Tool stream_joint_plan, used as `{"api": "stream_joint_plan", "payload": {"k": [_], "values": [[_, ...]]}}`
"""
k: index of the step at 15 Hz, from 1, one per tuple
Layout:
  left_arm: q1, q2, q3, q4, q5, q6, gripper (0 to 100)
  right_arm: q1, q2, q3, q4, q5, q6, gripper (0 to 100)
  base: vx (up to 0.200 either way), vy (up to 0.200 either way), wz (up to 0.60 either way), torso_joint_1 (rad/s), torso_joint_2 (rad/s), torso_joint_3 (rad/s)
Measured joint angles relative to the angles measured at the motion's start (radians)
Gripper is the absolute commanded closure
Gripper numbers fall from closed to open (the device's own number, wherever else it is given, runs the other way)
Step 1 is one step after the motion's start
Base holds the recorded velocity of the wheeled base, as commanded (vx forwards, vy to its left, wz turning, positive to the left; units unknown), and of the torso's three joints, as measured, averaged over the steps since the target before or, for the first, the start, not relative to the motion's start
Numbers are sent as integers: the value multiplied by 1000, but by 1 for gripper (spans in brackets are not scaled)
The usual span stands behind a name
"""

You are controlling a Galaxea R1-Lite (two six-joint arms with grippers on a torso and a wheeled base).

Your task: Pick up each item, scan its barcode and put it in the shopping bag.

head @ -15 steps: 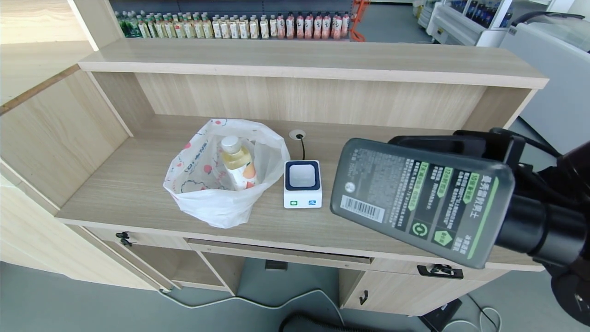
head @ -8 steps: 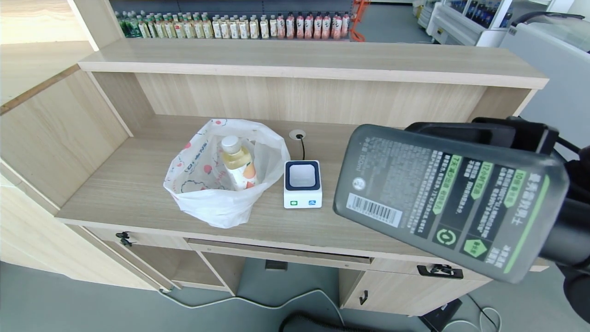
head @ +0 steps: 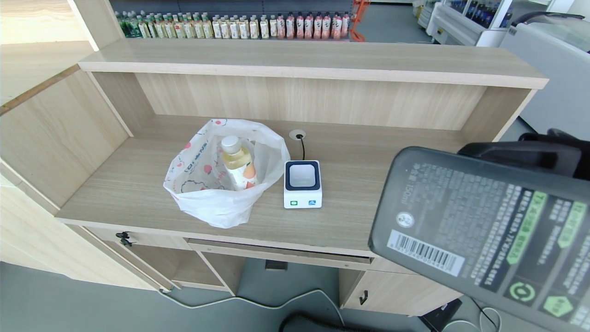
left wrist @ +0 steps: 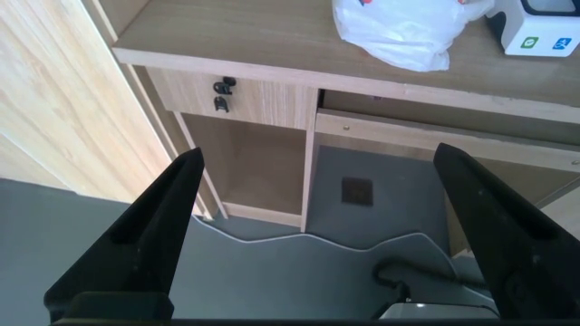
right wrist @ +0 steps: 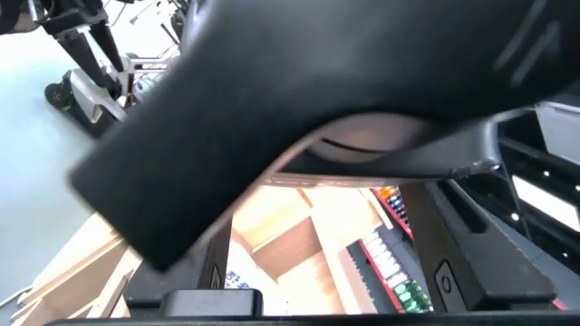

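Grip is seen on the right: the right gripper (head: 516,157) is clenched on a dark grey bottle (head: 479,230), with one black finger laid along the bottle's far edge and the other hidden behind it. The bottle is held up close to the head camera, tilted, its printed back label turned up. A white barcode (head: 425,252) is shown near the end that points away from the gripper. As seen from the head, that free end is placed over the front right corner of the tabletop (head: 138,184), well apart from the scanner (head: 302,183) and to its right. In the right wrist view the bottle's dark body is seen lying across between the gripper's fingers.

On the tabletop, the white shopping bag (head: 216,210) is stood open just beside the scanner, on its left. A drink bottle (head: 237,161) with a pale cap is propped upright inside the bag. A thin black cable (head: 303,148) is run from the scanner back to a round hole in the tabletop.

Over to the left: the left gripper (left wrist: 319,163) is spread wide with nothing between its fingers. It is held out in front of the tabletop, over the grey floor (left wrist: 272,272)
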Motion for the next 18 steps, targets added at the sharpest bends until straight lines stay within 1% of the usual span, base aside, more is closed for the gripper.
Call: {"api": "stream_joint_plan", "payload": {"k": [11, 12, 13, 14, 16, 17, 18], "values": [[0, 0, 0, 0, 0, 0, 0, -9, -69, 61, 2, -7, 12, 100, 0, 0, 0, 0, 0, 0], [0, 0, 0, 0, 0, 0, 0, -19, -77, 56, 30, -61, 54, 100, 0, 0, 0, 0, 0, 0], [-1, 0, 0, 0, 0, 0, 0, -42, -87, 49, 72, -148, 92, 100, 0, 0, 0, 0, 0, 0], [-1, 0, 0, 0, 0, 0, 0, -66, -96, 42, 121, -273, 123, 100, 0, 0, 0, 0, 0, 0], [-1, 0, 0, 0, -1, 0, 0, -140, -118, 25, 290, -634, 218, 100, 0, 0, 0, 0, 0, 0], [0, 0, 0, 0, 0, 0, 0, -172, -128, 22, 383, -764, 284, 100, 0, 0, 0, 0, 0, 0], [0, 0, 0, 0, 0, 0, 0, -206, -137, 24, 452, -839, 358, 100, 0, 0, 0, 0, 0, 0]]}}
